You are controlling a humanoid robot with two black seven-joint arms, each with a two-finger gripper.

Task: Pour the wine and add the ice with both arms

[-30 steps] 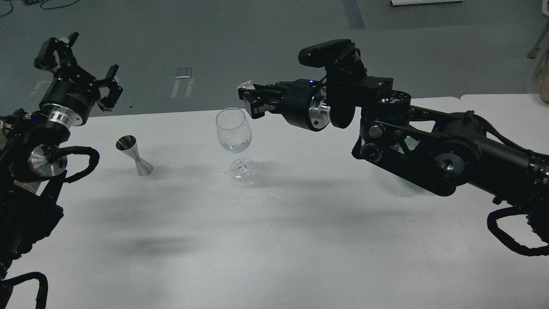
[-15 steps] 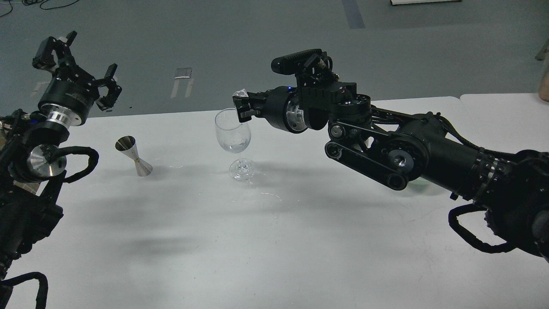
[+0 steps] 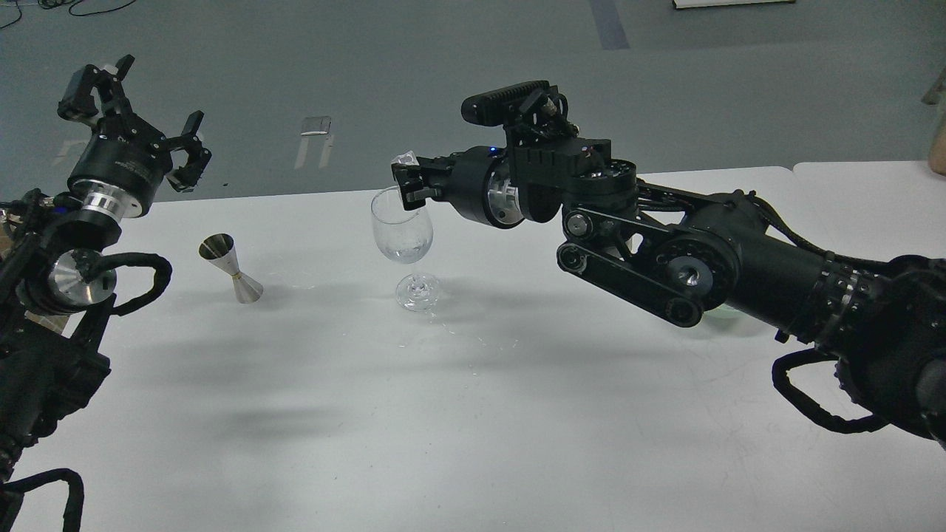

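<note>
One glass [image 3: 401, 233]; one jigger [image 3: 230, 267]

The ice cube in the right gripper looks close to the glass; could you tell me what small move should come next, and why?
Probably open the right gripper. It holds an ice cube at the rim of the upright wine glass, seemingly over its mouth, so releasing should drop it in. Depth is hard to judge from this view.

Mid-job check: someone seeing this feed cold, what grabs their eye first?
First, the right gripper reaching in from the right, holding an ice cube just over the rim of the stemmed glass at the table's middle. Next, the left gripper, raised at far left with its fingers spread and nothing in them. Below it, the steel jigger stands alone on the white table, left of the glass.
</note>
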